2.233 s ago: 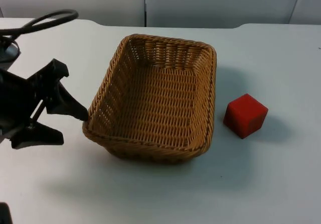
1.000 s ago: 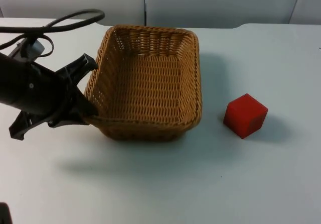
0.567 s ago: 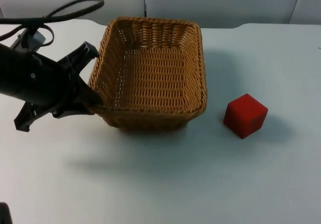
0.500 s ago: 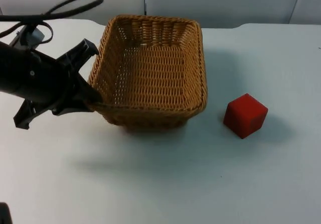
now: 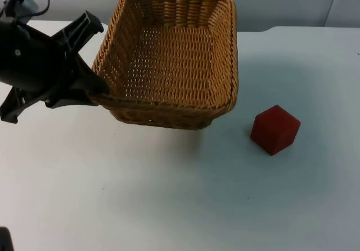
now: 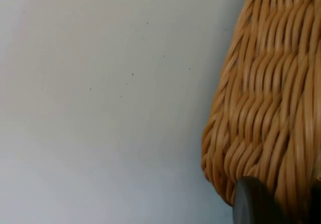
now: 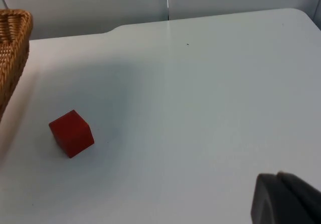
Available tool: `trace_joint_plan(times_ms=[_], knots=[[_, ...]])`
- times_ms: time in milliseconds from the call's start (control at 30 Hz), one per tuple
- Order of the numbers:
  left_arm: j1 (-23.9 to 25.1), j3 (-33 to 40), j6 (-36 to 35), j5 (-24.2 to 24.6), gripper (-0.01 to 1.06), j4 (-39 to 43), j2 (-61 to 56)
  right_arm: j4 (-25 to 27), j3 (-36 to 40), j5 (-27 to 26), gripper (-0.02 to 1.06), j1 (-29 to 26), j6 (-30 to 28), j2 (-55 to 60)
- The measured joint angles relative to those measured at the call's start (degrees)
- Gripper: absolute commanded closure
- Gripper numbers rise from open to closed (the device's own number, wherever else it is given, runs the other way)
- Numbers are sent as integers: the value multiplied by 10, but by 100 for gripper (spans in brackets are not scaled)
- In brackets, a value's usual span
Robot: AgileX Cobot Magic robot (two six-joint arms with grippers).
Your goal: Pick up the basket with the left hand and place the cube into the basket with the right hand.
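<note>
The left pincer [image 5: 97,93] is clamped on the basket [image 5: 169,59] rim, holding it above the table [image 5: 169,206]. The cube [image 5: 275,129] sits at the basket's 4 o'clock, untouched; the right pincer [image 7: 288,199] waits well apart from it, its grip unreadable. Placing remains.

My left hand [image 5: 93,90] is matte black, built from angular, wedge-like plates that narrow to pointed fingers. A rounded black fingertip [image 6: 253,201] shows up close. My right hand's fingertip [image 7: 283,199] is a blunt, dark, blocky pad.
</note>
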Motion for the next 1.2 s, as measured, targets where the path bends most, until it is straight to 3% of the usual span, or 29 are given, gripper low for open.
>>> trace_joint_plan(times_ms=[467,1200], knots=[[39,1,-16,18,105,14,-2,0,0,0,105,0,0,0],[39,1,-16,24,105,14,-2,0,0,0,105,0,0,0]])
